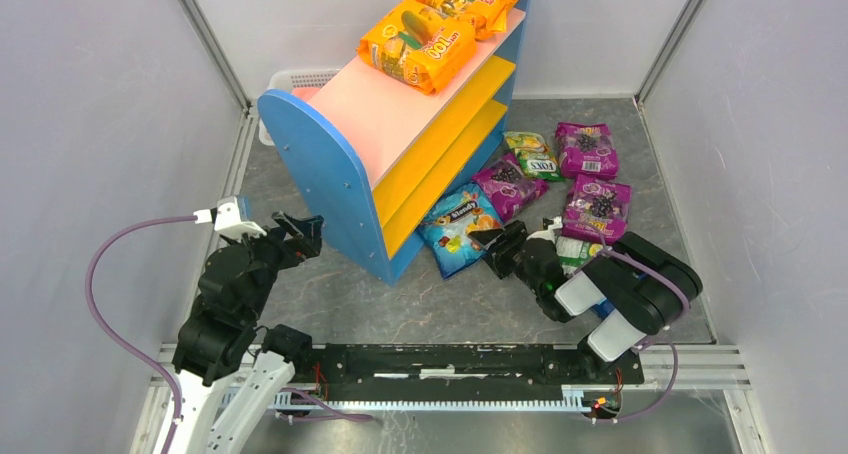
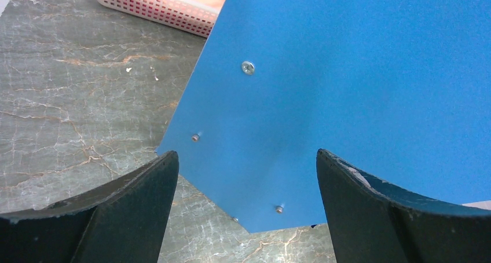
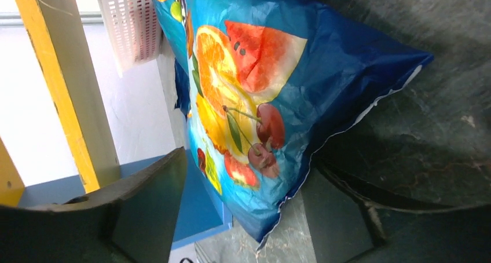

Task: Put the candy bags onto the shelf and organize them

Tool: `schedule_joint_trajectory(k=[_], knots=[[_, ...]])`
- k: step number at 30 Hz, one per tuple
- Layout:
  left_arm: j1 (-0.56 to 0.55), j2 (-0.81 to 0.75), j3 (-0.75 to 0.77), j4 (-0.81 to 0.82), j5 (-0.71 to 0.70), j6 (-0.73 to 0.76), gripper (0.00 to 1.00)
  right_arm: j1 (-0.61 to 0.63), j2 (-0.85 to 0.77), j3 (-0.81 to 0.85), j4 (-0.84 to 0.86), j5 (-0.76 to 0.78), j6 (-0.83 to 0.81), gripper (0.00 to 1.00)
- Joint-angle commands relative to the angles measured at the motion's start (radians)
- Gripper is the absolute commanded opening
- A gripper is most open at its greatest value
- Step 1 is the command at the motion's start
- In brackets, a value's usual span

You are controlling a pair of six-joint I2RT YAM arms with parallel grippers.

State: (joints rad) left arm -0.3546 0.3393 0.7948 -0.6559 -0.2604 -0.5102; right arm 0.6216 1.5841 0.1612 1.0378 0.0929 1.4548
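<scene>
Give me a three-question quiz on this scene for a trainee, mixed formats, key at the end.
1. True or false: two orange candy bags lie on the pink top board of the shelf.
2. What colour is the bag between the jaws of the open right tool? A purple, B blue, C green.
3. Fill in: the left tool, open, faces the shelf's ____ side panel.
Key: 1 true; 2 B; 3 blue.
</scene>
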Motion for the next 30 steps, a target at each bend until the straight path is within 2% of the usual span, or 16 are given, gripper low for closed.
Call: schedule_joint_trajectory(k=[1,3,8,13,17,21,26,30], knots=[[0.005,0.009,0.004,0.026,-0.006,0.029,0.94,0.025,0.091,0.019,-0.060,0.164,-0.008,0.73],[0.005,0.007,0.004,0.027,-0.008,0.029,0.94,0.028,0.104,0.038,-0.062,0.184,-0.045,0.66],[0.005,0.007,0.003,0.026,-0.011,0.029,0.94,0.029,0.104,0.052,-0.034,0.206,-0.114,0.35],[0.005,0.012,0.005,0.025,-0.011,0.029,0.94,0.028,0.006,0.057,-0.072,0.176,-0.191,0.22],[0.005,0.008,0.004,0.023,-0.017,0.027,0.94,0.028,-0.157,0.082,-0.268,0.173,-0.294,0.14],[0.007,0.002,0.004,0.023,-0.019,0.026,0.94,0.027,-0.334,0.104,-0.501,0.206,-0.369,0.01],[0.007,0.001,0.005,0.024,-0.012,0.026,0.94,0.018,-0.537,0.153,-0.778,0.226,-0.471,0.00],[0.007,0.001,0.004,0.025,-0.004,0.027,0.94,0.015,-0.689,0.258,-1.028,0.298,-0.596,0.00]])
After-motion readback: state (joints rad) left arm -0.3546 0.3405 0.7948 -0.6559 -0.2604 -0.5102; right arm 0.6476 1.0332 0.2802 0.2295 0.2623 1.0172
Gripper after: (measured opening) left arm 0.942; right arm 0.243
